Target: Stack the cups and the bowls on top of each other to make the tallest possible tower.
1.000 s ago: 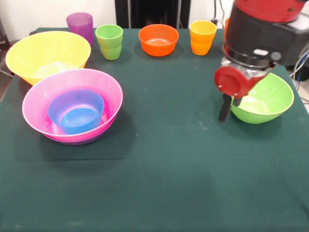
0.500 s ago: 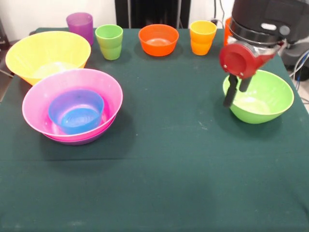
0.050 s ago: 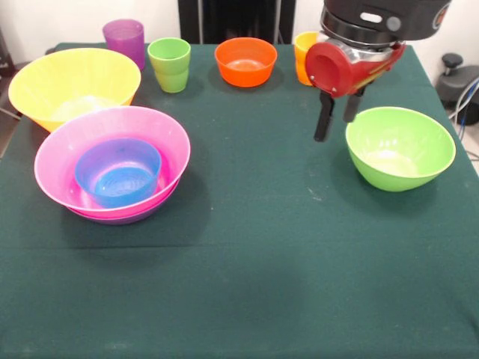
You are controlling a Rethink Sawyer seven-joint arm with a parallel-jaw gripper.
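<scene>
My gripper (image 3: 337, 120) hangs open and empty above the cloth, just left of the light green bowl (image 3: 400, 146) and apart from its rim. The tower at the left is a pink bowl (image 3: 61, 161) nested in a purple bowl (image 3: 120, 219), with a blue bowl (image 3: 118, 173) inside it. A yellow bowl (image 3: 71, 81) stands behind that pile. Along the far edge are a purple cup (image 3: 124, 39), a light green cup (image 3: 169, 63), an orange bowl (image 3: 245, 61) and a yellow-orange cup (image 3: 303, 54) half hidden by my wrist. The orange cup is hidden.
A dark green cloth (image 3: 247, 269) covers the table. A black post (image 3: 232, 19) stands behind the far edge, and a dark stool-like thing (image 3: 456, 78) sits off the right side.
My gripper has risen and moved left, from the light green bowl's left rim to a spot beside it. The bowl and everything else stayed put.
</scene>
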